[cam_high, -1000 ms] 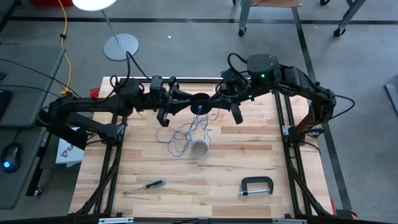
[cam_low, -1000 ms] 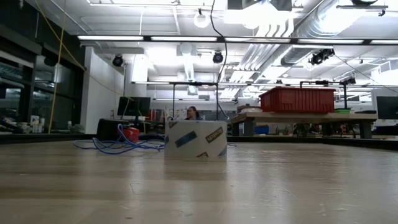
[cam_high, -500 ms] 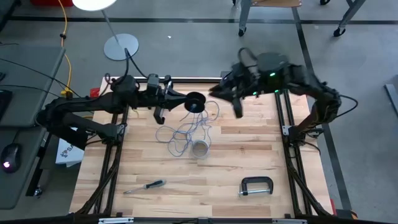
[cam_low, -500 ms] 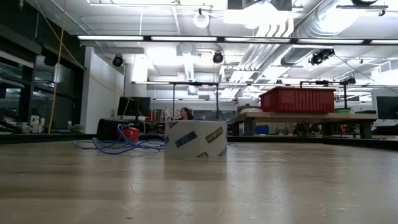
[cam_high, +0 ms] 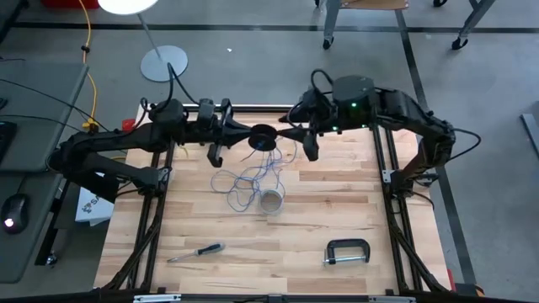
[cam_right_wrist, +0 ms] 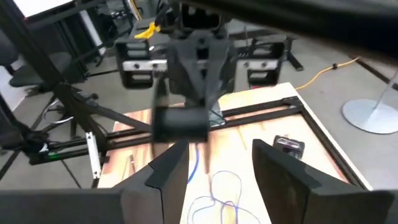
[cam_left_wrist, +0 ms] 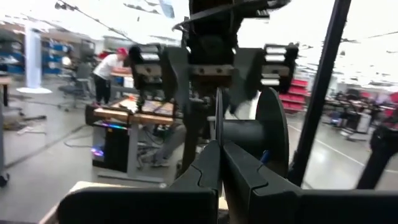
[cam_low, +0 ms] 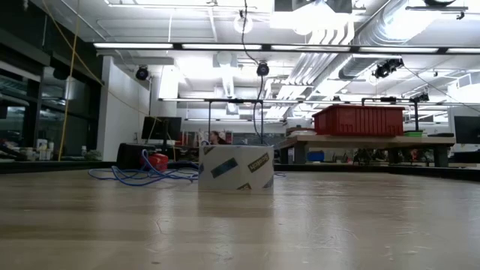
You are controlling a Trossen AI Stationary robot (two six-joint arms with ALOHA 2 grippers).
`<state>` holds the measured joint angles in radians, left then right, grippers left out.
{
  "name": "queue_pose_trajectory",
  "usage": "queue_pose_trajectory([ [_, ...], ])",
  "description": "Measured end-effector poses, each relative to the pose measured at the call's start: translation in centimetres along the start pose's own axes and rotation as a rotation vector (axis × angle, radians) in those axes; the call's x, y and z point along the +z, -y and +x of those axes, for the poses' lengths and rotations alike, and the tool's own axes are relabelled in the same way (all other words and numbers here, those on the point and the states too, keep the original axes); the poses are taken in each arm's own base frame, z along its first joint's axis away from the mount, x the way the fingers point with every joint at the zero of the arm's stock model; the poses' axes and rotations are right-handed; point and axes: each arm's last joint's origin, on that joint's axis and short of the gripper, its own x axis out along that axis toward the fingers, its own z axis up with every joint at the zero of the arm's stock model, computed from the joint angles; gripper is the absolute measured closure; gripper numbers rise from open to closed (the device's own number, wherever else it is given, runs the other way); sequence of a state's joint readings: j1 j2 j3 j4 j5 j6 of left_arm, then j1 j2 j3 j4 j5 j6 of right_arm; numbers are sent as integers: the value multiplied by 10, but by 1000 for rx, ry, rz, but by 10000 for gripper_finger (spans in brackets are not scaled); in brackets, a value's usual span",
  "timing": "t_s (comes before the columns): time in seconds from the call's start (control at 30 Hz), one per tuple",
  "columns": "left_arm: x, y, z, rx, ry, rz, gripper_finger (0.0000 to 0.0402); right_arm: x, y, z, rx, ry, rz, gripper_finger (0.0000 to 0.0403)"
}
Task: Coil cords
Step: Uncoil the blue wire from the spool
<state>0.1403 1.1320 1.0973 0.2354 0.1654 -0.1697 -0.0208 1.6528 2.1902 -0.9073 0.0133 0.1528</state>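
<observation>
**Spool held over the counter's far edge**

Cords [cam_high: 253, 179], blue and pale grey, lie tangled on your counter [cam_high: 337, 210] beside a tape roll [cam_high: 271, 202]. Your left gripper [cam_high: 250, 135] has its jaws clamped on a black spool [cam_high: 264, 137] above the tangle. Your right gripper [cam_high: 290, 135] faces the spool, jaws parted.

Both arms are matte black, built of chunky jointed links with black cables looping off them. The right arm carries a small green light behind the right claw [cam_high: 294, 135]. The left claw [cam_high: 238, 133] has slim, tapered black fingers [cam_left_wrist: 208, 171].
</observation>
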Motion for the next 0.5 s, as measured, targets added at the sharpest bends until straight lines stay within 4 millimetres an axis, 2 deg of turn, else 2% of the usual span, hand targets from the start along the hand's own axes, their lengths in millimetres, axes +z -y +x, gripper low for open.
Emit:
queue_pose_trajectory([
  [0.27,2,0,0,5,19,2,401,0,1,1,-25,4,12,235],
  [0.5,0,-2,4,8,31,3,402,2,1,4,13,22,-2,255],
])
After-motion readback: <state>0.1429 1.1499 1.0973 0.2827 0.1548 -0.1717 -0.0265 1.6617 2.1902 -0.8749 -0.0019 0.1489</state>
